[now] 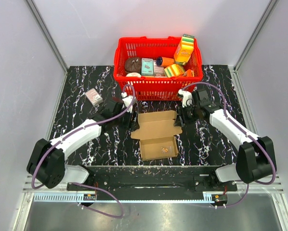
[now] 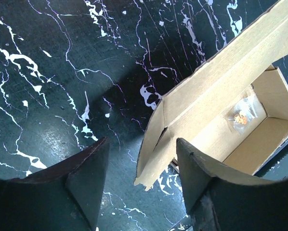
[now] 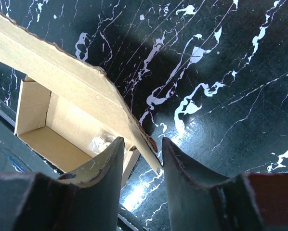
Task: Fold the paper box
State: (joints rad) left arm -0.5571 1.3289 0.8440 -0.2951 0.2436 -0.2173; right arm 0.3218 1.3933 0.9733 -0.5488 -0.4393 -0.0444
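Note:
The brown paper box (image 1: pixel 156 134) lies open in the middle of the table, its tray part toward me and its lid flap toward the basket. A small clear packet (image 2: pixel 240 117) rests inside the tray. My left gripper (image 1: pixel 130 119) is at the lid's left side flap. In the left wrist view a corner of the paper box (image 2: pixel 153 154) hangs between the open jaws (image 2: pixel 141 141), touching neither finger. My right gripper (image 1: pixel 181 115) straddles the right side flap (image 3: pixel 134 127). Its jaws (image 3: pixel 142 140) stand narrow, with a slim gap on each side.
A red basket (image 1: pixel 156 89) with colourful packages stands just behind the box, close to both wrists. A small pinkish-grey box (image 1: pixel 94 97) lies at the back left. Grey walls bound the black marbled table (image 1: pixel 76 115) on three sides.

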